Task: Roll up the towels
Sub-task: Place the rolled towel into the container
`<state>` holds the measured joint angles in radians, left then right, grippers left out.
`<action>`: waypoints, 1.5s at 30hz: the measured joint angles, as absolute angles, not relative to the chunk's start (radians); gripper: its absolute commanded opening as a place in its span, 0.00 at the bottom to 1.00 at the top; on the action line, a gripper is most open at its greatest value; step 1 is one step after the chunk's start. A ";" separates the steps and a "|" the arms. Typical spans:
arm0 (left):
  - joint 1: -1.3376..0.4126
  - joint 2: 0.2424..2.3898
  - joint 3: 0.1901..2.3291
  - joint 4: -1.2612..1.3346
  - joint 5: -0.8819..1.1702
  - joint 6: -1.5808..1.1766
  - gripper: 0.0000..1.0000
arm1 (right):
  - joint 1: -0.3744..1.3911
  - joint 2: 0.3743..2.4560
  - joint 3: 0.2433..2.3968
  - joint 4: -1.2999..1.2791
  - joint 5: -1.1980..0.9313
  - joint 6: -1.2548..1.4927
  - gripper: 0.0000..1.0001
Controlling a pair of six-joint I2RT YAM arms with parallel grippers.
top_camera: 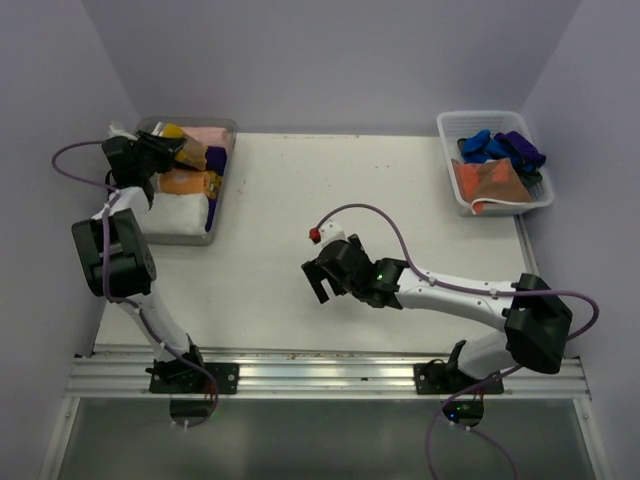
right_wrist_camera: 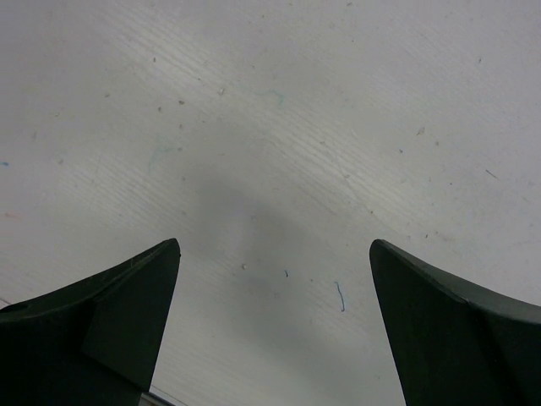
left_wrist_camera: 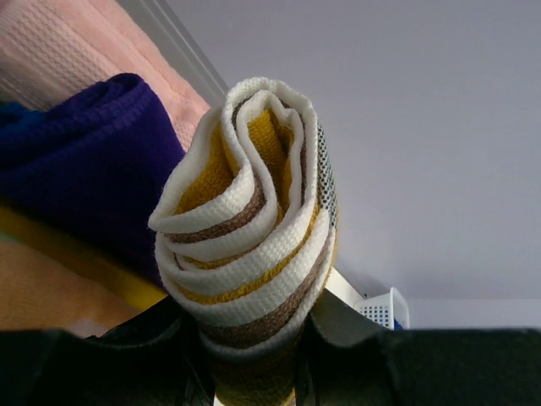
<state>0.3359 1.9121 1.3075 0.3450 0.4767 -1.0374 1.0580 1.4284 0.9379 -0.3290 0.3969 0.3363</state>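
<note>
My left gripper [top_camera: 165, 150] is shut on a rolled towel with white, yellow and brown stripes [left_wrist_camera: 254, 228] and holds it over the grey bin [top_camera: 222, 200] at the back left. The roll fills the left wrist view, with a dark blue towel [left_wrist_camera: 93, 161] and a pink towel [left_wrist_camera: 76, 51] behind it. In the top view the bin holds rolled towels: orange [top_camera: 183, 182], white [top_camera: 178, 216], pink [top_camera: 208, 134] and dark blue [top_camera: 216, 160]. My right gripper [top_camera: 318, 280] is open and empty just above the bare table [right_wrist_camera: 279, 127] near the middle.
A white basket [top_camera: 493, 205] at the back right holds unrolled blue, purple and orange towels [top_camera: 497, 180]. A purple cable loops over the right arm [top_camera: 470, 292]. A metal rail [top_camera: 330, 375] runs along the near table edge.
</note>
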 measured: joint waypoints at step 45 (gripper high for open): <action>0.358 1.883 1.437 -0.144 0.361 -0.867 0.90 | 1.058 1.486 1.011 -0.337 0.371 0.330 0.99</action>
<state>0.3580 1.8832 1.4368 -0.1436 0.3614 -0.8669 1.0580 1.4864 1.0115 -0.3374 0.3714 0.3298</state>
